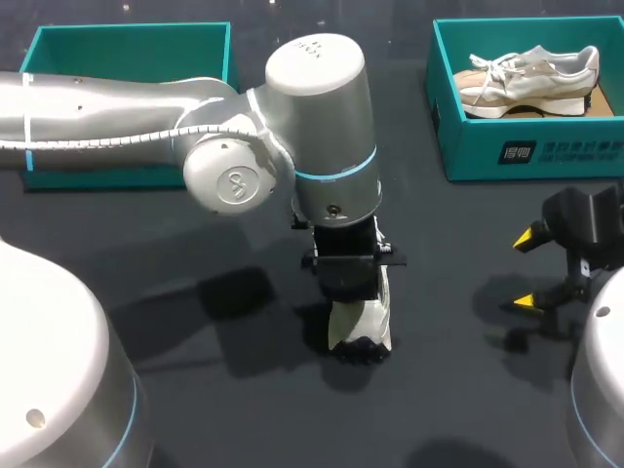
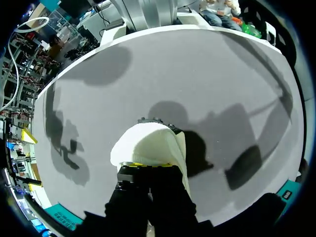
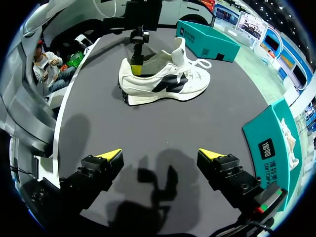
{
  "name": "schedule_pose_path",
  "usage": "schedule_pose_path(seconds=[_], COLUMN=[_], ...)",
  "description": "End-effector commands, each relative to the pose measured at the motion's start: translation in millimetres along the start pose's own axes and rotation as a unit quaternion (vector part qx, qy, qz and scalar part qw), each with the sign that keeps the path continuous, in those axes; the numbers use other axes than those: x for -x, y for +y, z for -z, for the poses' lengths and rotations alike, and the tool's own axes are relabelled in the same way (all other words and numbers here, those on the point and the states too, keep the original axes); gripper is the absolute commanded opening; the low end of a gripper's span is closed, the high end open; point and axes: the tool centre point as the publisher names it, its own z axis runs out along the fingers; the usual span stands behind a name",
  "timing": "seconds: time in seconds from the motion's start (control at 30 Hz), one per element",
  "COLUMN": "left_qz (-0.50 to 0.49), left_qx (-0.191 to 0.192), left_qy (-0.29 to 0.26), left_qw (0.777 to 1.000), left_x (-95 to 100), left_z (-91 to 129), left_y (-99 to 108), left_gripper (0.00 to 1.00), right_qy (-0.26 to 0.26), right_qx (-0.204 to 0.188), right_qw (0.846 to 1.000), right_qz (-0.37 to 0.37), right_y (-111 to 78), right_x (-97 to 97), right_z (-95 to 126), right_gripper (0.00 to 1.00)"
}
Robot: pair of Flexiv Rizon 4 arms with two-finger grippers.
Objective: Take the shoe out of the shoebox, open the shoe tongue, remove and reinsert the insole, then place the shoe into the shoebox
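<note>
We have the dark table with the left arm reaching from the left edge to the middle. A teal shoebox sits at the far-left corner, with no shoe visible in the part we can see. A second shoebox at the far-right corner holds a beige shoe. The white shoe lies on its sole mid-table, well apart from both boxes.

The left gripper comes down on the heel and looks clamped on the heel collar. The right gripper hovers near the right edge, jaws spread, holding nothing.

Progress, as we judge it:
- The shoe is out of the box.
- The tongue looks lifted.
- We cannot tell where the insole step stands.
- The return to the box is still left.

The views differ:
- The head view hides most of the shoe under the arm.
- The right wrist view shows the shoe's whole side, with dark stripes, laces and a raised tongue, and one yellow tip at the collar.
- The left wrist view shows only the heel, just under its own gripper.
</note>
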Motion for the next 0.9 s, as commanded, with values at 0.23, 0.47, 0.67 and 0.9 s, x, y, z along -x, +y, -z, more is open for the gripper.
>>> schedule_pose_path(seconds=[0.23,0.47,0.67,0.9], left_qz=[-0.003,0.034,0.048,0.030], left_qx=[0.005,0.043,0.056,0.021], left_qy=[0.010,0.020,-0.001,-0.016], left_qw=[1.000,0.998,0.997,0.999], left_x=[-7.3,-8.8,-1.8,16.0], left_z=[-32.4,-47.4,-20.9,3.9], left_y=[0.2,12.2,19.2,6.0], left_gripper=[0.00,0.00,0.00,0.00], right_qy=[-0.002,-0.002,-0.002,-0.002], right_qx=[-0.001,-0.001,-0.001,-0.001], right_qw=[1.000,1.000,1.000,1.000], right_qz=[0.000,0.000,0.000,0.000], right_y=[-0.4,-0.4,-0.4,-0.4], right_x=[-1.9,-1.9,-1.9,-1.9], right_z=[0.2,0.2,0.2,0.2], right_gripper=[1.00,1.00,1.00,1.00])
